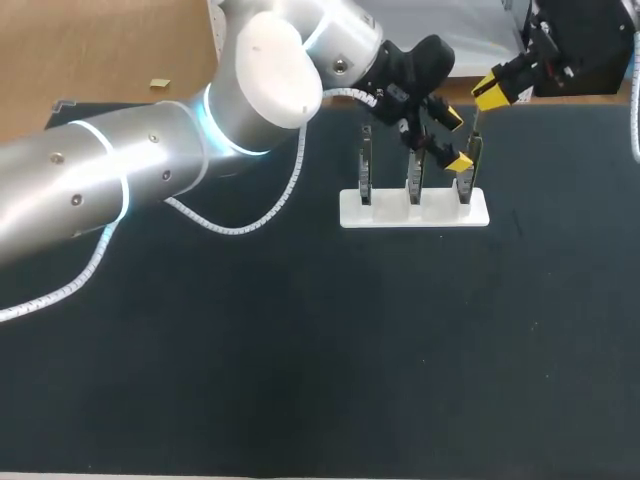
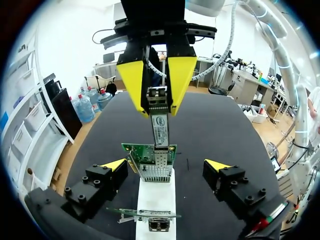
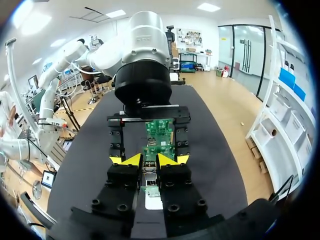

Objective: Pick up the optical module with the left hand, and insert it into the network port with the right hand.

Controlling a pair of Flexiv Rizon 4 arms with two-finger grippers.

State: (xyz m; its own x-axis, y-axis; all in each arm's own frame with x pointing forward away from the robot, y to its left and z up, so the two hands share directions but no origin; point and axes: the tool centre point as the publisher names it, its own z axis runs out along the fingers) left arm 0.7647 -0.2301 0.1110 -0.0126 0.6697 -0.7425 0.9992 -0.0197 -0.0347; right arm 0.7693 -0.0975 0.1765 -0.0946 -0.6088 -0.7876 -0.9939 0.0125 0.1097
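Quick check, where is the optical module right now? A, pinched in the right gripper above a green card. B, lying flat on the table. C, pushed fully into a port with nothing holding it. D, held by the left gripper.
A: in the left wrist view the yellow tips of the right gripper clamp the optical module from both sides just above the green card, while the left gripper stands open.

Matte black table top (image 1: 300, 380), evenly lit, faintly speckled
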